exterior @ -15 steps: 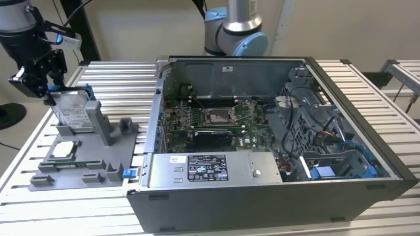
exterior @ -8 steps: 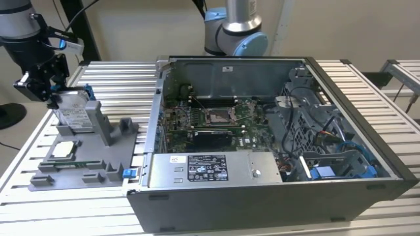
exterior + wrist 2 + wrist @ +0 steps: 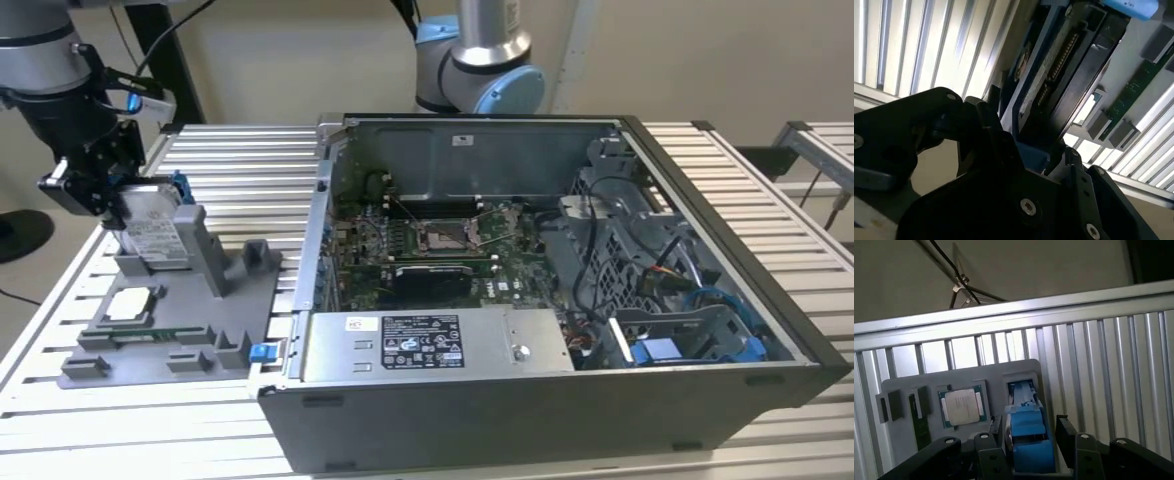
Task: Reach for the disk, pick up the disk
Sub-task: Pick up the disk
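The disk (image 3: 156, 238) stands on edge in a slot of the grey plastic fixture (image 3: 200, 310), at the exterior view's left. It is silver-grey with a white label and blue rails. My gripper (image 3: 112, 212) hangs right over its upper end. In the first wrist view the disk's blue rail (image 3: 1025, 432) sits between the two black fingers (image 3: 1067, 437), and a small gap shows on one side. The second wrist view shows the disk's connector edge (image 3: 1056, 62) running away from the gripper (image 3: 1026, 137). The gripper is open and straddles the disk.
A small square silver chip (image 3: 961, 406) and a green memory stick (image 3: 919, 426) lie on the fixture beside the disk. An open computer case (image 3: 534, 270) fills the slatted table's (image 3: 120, 420) middle. A second arm's base (image 3: 478, 60) stands behind the case.
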`<state>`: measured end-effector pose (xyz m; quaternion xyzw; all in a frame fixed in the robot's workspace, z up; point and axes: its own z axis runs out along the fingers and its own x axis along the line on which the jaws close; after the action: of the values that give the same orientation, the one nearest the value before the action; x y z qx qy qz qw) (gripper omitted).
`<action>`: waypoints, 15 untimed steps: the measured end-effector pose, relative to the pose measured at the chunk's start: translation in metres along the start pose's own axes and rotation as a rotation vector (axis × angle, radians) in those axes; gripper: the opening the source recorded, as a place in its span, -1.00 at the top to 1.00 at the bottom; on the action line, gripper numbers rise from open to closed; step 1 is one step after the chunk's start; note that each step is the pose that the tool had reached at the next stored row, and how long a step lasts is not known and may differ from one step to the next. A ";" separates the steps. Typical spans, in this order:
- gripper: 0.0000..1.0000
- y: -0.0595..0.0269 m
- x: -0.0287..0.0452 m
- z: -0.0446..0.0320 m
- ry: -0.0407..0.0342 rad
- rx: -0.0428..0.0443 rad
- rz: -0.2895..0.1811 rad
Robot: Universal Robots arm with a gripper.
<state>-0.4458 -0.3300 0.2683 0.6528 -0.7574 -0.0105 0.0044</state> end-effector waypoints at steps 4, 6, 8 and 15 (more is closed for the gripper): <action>-1.00 -0.0001 0.0000 0.0065 0.0001 0.0001 -0.008; -1.00 -0.0001 0.0000 0.0071 0.0003 -0.0002 -0.010; -1.00 -0.0001 0.0000 0.0071 0.0003 -0.0002 -0.010; -1.00 -0.0001 0.0000 0.0072 0.0002 0.0000 -0.010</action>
<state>-0.4458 -0.3299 0.2611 0.6566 -0.7542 -0.0104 0.0044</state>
